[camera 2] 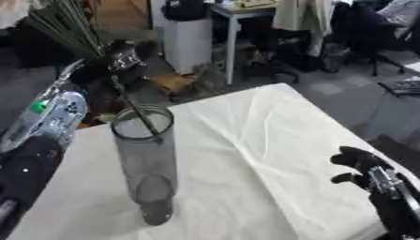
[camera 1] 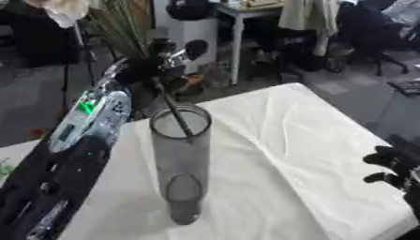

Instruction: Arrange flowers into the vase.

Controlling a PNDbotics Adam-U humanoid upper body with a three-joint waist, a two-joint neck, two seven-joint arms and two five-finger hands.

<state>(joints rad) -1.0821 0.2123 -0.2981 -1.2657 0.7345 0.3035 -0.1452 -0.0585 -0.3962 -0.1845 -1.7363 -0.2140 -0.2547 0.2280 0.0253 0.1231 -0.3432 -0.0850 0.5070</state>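
A white cloth [camera 1: 303, 154] covers the table; behind, perhaps a desk [camera 2: 238, 11].

Flower head [camera 1: 123, 18] above the left hand [camera 1: 160, 63] blurred.

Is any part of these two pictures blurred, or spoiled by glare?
Left eye view: the left hand above the vase is smeared, and the stem looks soft. Right eye view: the white tablecloth is bright but keeps its creases, and the right hand is dark.
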